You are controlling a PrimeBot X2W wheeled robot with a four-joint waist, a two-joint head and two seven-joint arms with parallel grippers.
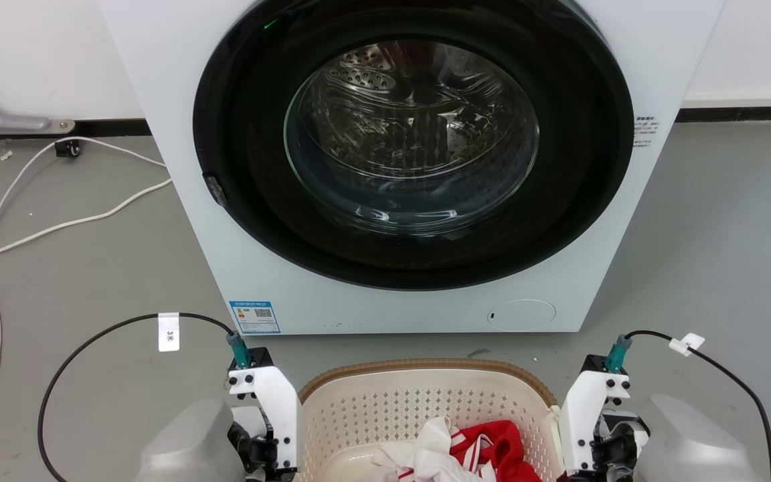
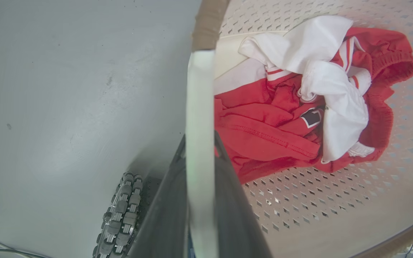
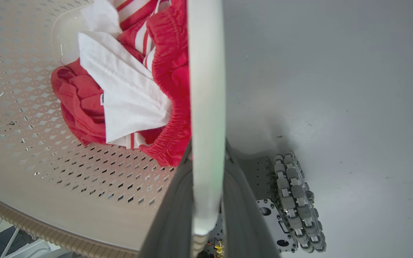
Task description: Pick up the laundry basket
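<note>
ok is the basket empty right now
No, a bundle of red and white clothes lies on the bottom of the basket.

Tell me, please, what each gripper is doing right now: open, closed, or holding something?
Left gripper: closed on a white side handle of the laundry basket.
Right gripper: closed on the other white handle.

Head view: the bottom edge cuts off the near half of the laundry basket [image 1: 419, 375]. The washing machine [image 1: 238, 281] is cropped at the top, and the print on its blue sticker [image 1: 255, 316] is too small to read.

Wrist views: the inner finger faces of the left gripper [image 2: 200, 143] are hidden behind the blurred left handle [image 2: 199, 107]. Those of the right gripper [image 3: 208, 147] are hidden behind the blurred right handle [image 3: 206, 89], which also partly covers the red-and-white garment [image 3: 84, 96].
</note>
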